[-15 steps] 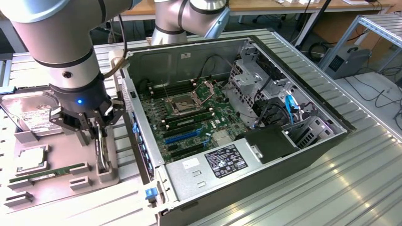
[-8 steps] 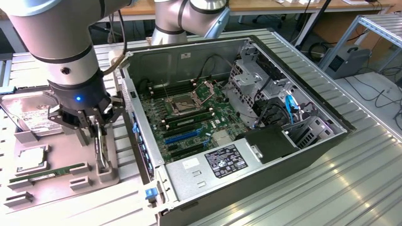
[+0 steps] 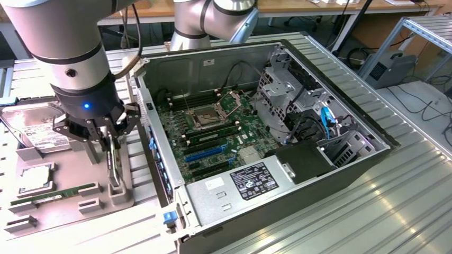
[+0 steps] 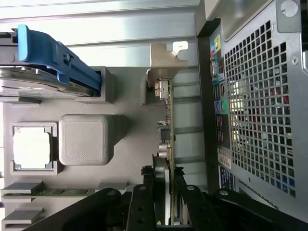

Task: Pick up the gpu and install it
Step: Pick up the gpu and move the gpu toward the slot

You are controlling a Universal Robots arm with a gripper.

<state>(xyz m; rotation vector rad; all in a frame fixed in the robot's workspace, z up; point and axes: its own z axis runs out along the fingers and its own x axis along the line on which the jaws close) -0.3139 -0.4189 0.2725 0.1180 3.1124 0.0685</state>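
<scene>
I put the job at its first stage. The jaws are clamped on the gpu [image 3: 114, 168], one finger on each face near its upper edge; the card stands upright on its long edge in a slot of the grey holder tray [image 3: 67, 214] at the exterior view's left. In the wrist view the card runs edge-on away from the jaws, and its silver bracket [image 4: 166, 60] sits at the far end beside a tray post. I cannot tell whether the card has cleared the slot; it looks seated or nearly so. By my reading the grasp is made; the lift, the carry to the open case [image 3: 297, 185] and the seating on the motherboard [image 3: 211, 127] are all left; the blue expansion slots [image 3: 205, 154] look unoccupied.

For room, the case's near wall [image 3: 150, 143] stands just beside the jaws, toward the exterior view's right, so that side is tight; straight above the card is open air. The RAM stick [image 3: 53, 194], the processor [image 3: 35, 179] and the hard drive [image 3: 32, 129] sit in the same tray on the other side, near the card but apart from it. Inside the case, cables [image 3: 297, 132] crowd the far half; the space over the slots looks free.
</scene>
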